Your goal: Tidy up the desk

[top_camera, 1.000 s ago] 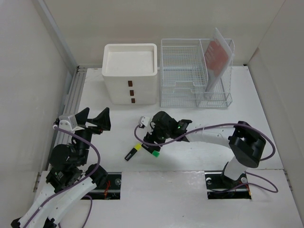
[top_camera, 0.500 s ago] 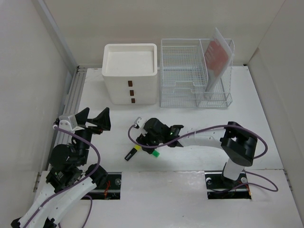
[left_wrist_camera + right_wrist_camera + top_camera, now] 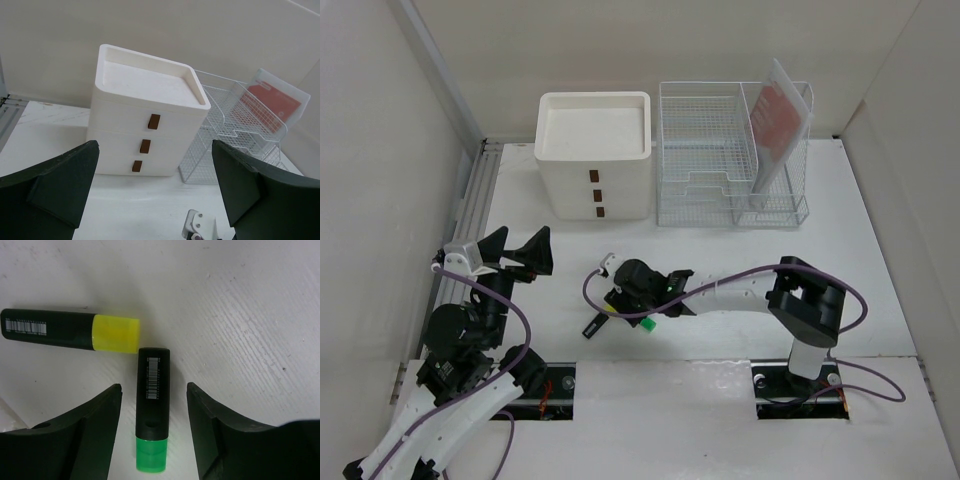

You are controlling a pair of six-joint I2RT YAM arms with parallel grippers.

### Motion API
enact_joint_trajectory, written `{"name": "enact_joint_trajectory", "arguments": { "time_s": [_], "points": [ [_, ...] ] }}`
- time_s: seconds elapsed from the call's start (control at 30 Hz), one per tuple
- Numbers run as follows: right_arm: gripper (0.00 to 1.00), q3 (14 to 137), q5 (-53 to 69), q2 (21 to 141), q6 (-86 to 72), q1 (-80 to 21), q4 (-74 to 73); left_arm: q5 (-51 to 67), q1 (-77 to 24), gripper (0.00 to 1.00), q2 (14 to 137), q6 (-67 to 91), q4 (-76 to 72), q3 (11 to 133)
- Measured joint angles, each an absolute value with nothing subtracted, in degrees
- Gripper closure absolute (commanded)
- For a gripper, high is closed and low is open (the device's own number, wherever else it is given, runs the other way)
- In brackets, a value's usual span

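Note:
Two highlighters lie on the white desk: one black with a green cap, one black with a yellow cap. In the top view the green cap and the yellow one show at centre front. My right gripper is open, low over the desk, its fingers either side of the green highlighter without touching it. In the top view the right gripper covers most of it. My left gripper is open and empty, raised at the front left, facing the drawer unit.
A white drawer unit with brown handles stands at the back, also in the left wrist view. A white wire-mesh rack holding a red-labelled folder stands to its right. Beige walls enclose the desk.
My right gripper has moved left and down, from above and right of the highlighters to straddling the green one. The left arm has not moved.

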State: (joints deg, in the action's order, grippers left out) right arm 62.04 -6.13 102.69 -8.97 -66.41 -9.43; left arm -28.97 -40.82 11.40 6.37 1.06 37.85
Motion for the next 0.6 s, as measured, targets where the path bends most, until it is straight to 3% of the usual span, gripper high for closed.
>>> {"name": "enact_joint_trajectory", "arguments": {
  "time_s": [0.27, 0.6],
  "points": [
    [0.57, 62.08, -6.9, 103.18, -9.02, -66.41, -10.09, -28.95, -40.82, 0.06, 11.35, 6.37, 1.06, 37.85],
    [0.57, 63.48, -6.2, 105.8, -8.82, -66.41, -10.28, -28.93, -40.82, 0.06, 10.39, 6.33, 1.02, 37.85]
  ]
}}
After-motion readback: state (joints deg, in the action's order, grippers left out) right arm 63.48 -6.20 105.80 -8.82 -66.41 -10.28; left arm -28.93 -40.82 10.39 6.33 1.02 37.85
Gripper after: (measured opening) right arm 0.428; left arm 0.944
